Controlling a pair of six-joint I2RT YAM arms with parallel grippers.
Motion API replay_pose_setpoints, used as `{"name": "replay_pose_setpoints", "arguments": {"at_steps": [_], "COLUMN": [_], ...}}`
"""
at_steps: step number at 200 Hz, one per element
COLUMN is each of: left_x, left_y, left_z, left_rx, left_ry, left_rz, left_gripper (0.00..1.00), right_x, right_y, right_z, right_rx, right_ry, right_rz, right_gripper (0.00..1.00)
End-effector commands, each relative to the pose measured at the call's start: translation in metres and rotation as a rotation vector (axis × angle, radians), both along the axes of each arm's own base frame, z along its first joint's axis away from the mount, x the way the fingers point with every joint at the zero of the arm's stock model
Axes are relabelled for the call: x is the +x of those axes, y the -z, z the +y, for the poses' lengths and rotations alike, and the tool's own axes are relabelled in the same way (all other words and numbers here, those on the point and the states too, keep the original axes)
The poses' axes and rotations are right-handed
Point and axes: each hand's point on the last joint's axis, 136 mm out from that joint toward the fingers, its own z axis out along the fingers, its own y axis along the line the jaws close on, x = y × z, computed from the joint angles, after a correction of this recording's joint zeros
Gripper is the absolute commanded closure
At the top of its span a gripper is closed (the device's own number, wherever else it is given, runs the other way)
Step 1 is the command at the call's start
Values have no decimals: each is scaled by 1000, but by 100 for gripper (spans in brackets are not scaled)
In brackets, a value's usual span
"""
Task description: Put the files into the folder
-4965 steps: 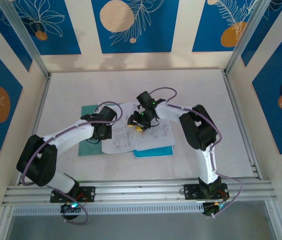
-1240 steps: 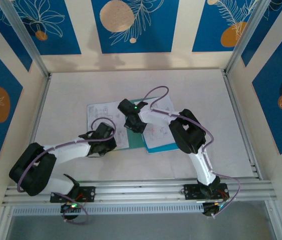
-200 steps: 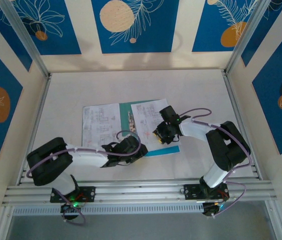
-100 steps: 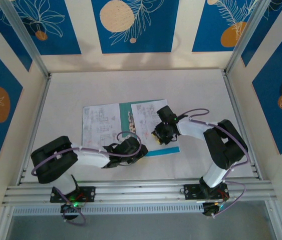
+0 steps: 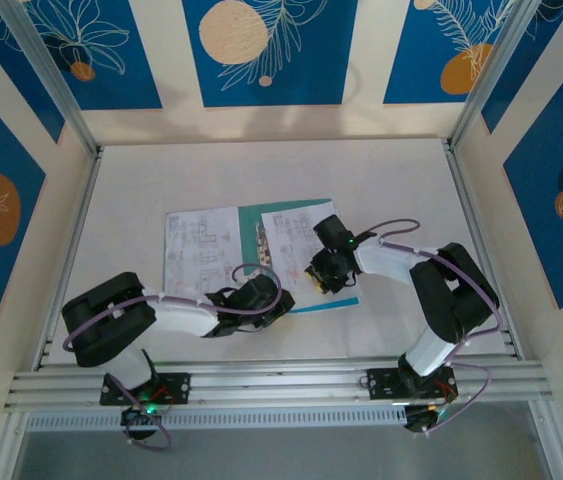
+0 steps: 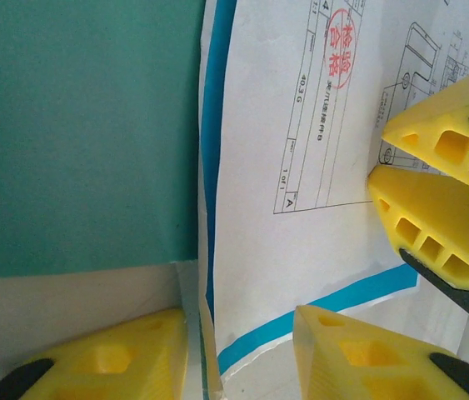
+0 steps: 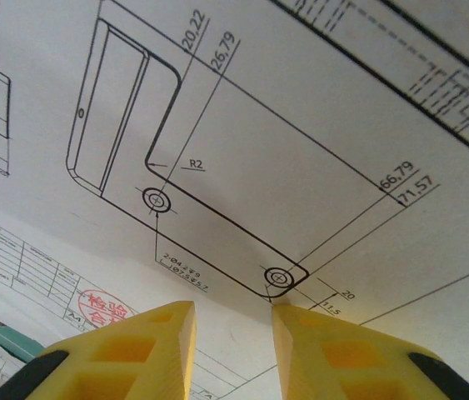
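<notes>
Left gripper (image 6: 238, 333) partly open astride corner of files (image 6: 301, 217), right gripper (image 7: 232, 310) narrowly parted, tips on files

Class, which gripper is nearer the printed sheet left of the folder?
Left. The left gripper is just right of that sheet; the right gripper is farther right, over another sheet.
</notes>
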Motion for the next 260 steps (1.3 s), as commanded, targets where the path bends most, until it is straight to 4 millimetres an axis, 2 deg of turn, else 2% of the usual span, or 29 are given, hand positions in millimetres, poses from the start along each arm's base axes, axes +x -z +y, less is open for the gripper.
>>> {"name": "replay_pose_setpoints", "arguments": {"at_steps": [1, 38, 104, 185, 224, 260], "left_x": [-1, -1, -1, -2, -2, -1], "left_y": [17, 19, 22, 23, 24, 22], "left_z": [-2, -3, -3, -8, -7, -6], "left_rx": [8, 9, 17, 14, 21, 31], "left_ry": [-13, -13, -11, 4, 9, 9], "left_rz": [12, 17, 20, 28, 28, 22], "left_gripper": [65, 68, 71, 77, 80, 87], "right_x": [-25, -27, -44, -33, -34, -38], "right_y": [18, 16, 18, 18, 20, 20], "right_z": [-16, -14, -23, -9, -5, -9], "right_rx": [-61, -62, -115, -84, -72, -87], "right_ry": [14, 25, 29, 31, 31, 41], "right_rz": [93, 102, 132, 132, 140, 148], "right_gripper": [67, 67, 68, 67, 67, 68]}}
